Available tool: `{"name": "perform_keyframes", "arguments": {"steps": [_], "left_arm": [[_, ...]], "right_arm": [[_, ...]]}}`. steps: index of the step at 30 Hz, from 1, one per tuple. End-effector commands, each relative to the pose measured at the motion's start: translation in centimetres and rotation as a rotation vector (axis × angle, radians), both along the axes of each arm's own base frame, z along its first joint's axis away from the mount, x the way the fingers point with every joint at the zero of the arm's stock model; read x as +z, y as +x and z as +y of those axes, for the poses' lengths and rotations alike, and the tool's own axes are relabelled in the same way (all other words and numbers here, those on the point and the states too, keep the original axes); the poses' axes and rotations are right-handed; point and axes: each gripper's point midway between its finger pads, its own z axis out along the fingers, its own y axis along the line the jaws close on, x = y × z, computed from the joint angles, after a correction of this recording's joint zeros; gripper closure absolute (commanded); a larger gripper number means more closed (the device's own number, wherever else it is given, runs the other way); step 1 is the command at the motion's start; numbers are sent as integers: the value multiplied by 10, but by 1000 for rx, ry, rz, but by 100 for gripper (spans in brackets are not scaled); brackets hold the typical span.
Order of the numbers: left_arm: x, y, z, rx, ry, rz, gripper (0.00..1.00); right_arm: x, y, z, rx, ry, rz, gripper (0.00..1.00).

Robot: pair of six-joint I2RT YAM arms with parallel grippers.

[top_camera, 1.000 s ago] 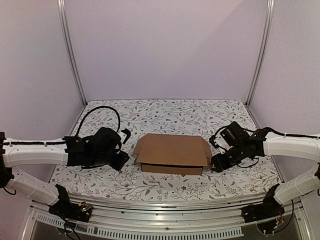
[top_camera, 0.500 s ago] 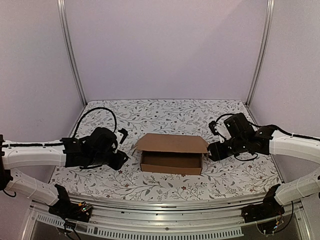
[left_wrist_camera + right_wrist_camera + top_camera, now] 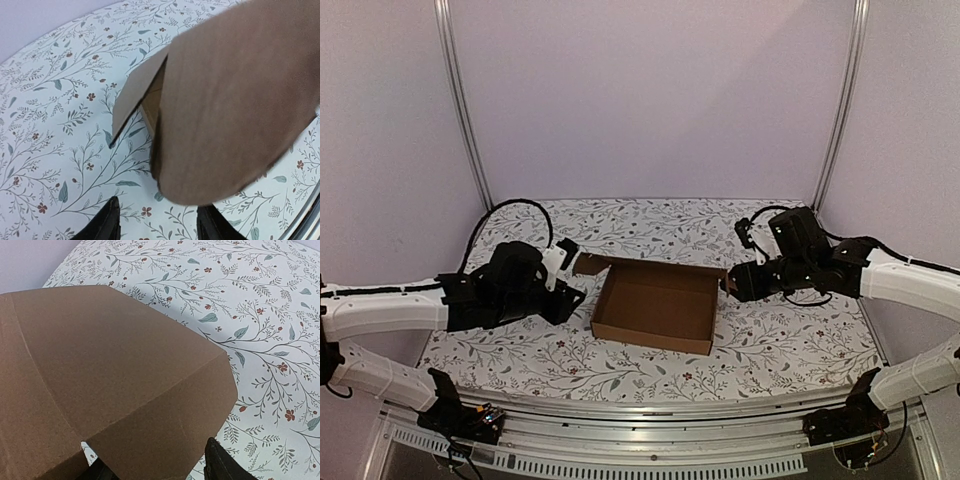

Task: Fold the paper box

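The paper box (image 3: 655,310) is plain brown cardboard and sits in the middle of the table as a shallow tray, its inside open to the top view. A small flap (image 3: 588,263) sticks out at its back left corner. My left gripper (image 3: 568,293) is at the box's left side, open. In the left wrist view, a rounded brown flap (image 3: 230,100) ends just ahead of the gripper (image 3: 157,227). My right gripper (image 3: 731,283) is at the box's back right corner, open. In the right wrist view, a creased cardboard panel (image 3: 110,370) reaches down between the fingers of the gripper (image 3: 157,471).
The table wears a white cloth with a floral print (image 3: 770,350). Metal frame posts (image 3: 465,110) (image 3: 840,110) and purple walls close the back and sides. A black cable (image 3: 510,215) loops behind the left arm. A metal rail (image 3: 650,420) runs along the near edge.
The lid that lay over the box a second ago has swung up and back, so the box now shows its inside. Both grippers moved towards the back of the table.
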Motion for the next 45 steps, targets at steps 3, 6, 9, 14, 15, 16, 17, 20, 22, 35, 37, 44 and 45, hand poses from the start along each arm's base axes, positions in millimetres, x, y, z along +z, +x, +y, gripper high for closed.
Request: {"name": "perform_keyframes", "arguments": {"steps": [3,6,9,14,15,16,17,20,22,35,37,44,45], "left_arm": [[24,28,1,-8,-31,-157,50],[23,34,5,-15,-52,-175,49],[23,34,5,-50,-85,-207,47],[18,36,2,-98,-82,-242,45],[17,36,1,-103,-83,-245,45],[17,37,1,-106,-89,-249,45],[17,37,-1,-110,-97,-255,46],[20,37,-4,-145,-100,-308,46],[22,38,-4,-149,-95,-339,46],[18,53,6,-119,-30,-471,48],[18,56,4,-129,-36,-472,48],[23,65,3,-149,-102,-516,48],[25,65,2,-162,-115,-519,48]], "right_arm": [[12,3,6,3,23,-20,45],[15,3,5,8,22,-30,45],[19,2,5,12,29,-38,45],[25,1,7,25,41,-47,45],[26,1,7,26,42,-50,45],[27,1,7,28,43,-51,45],[27,1,7,30,44,-54,44],[28,0,7,35,44,-57,45],[29,-1,7,37,49,-58,45],[34,-3,7,50,60,-67,45],[33,-4,7,52,59,-67,44],[36,-6,6,61,62,-75,44],[37,-7,6,61,64,-76,44]]}}
